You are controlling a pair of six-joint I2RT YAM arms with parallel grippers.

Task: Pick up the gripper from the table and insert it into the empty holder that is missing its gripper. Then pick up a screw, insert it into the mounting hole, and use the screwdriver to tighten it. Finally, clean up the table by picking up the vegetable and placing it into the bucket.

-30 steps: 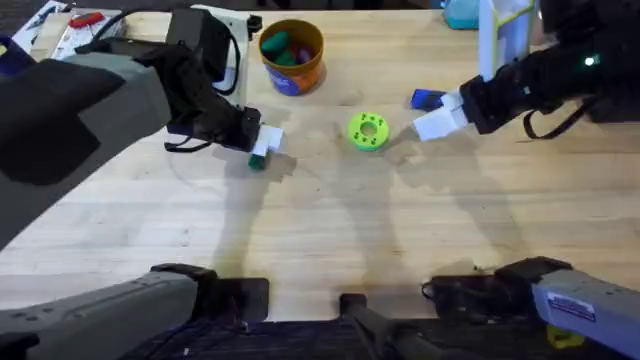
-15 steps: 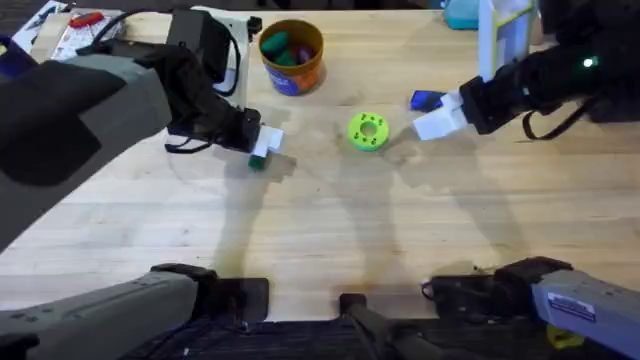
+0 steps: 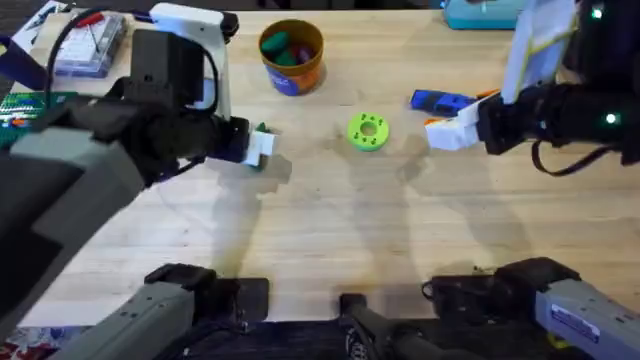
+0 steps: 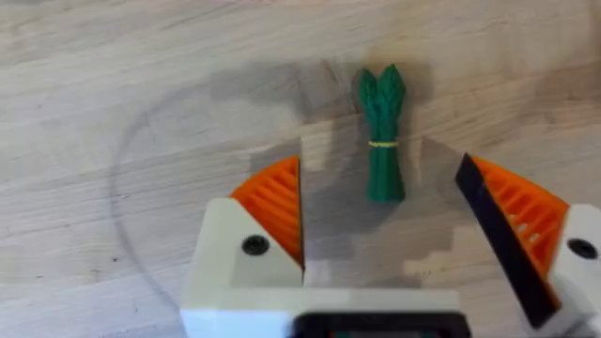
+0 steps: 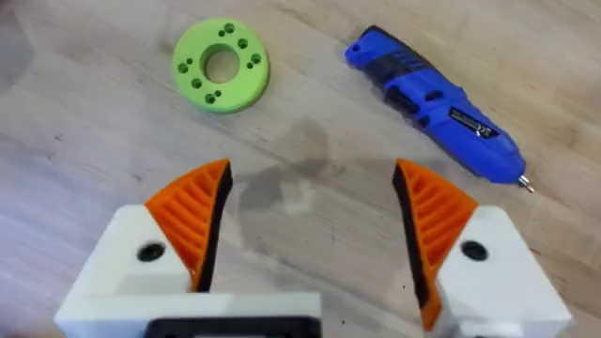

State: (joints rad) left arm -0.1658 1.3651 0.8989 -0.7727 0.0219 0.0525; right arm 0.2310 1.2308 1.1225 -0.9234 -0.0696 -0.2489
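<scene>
A robotics lab bench is seen here: a wooden desk (image 3: 330, 240) is flanked by two arm bases, a green circuit board (image 3: 20, 105) and a clear parts box (image 3: 85, 45) are spotted at the left edge, and a blue screwdriver (image 5: 437, 94) is laid out.

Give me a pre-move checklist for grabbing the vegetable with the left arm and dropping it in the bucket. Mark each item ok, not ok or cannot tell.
1. Left gripper open: ok, its orange pads stand apart.
2. Vegetable between the pads' line: ok, it lies on the table just ahead of the gap, lengthwise to it.
3. Vegetable free of other things: ok, bare wood around it in the left wrist view.
4. Bucket upright with its mouth open: ok, though coloured items already lie inside.
5. Room left in the bucket: cannot tell.
6. Right gripper out of the way: ok, it is open near the screwdriver and green disc.
</scene>
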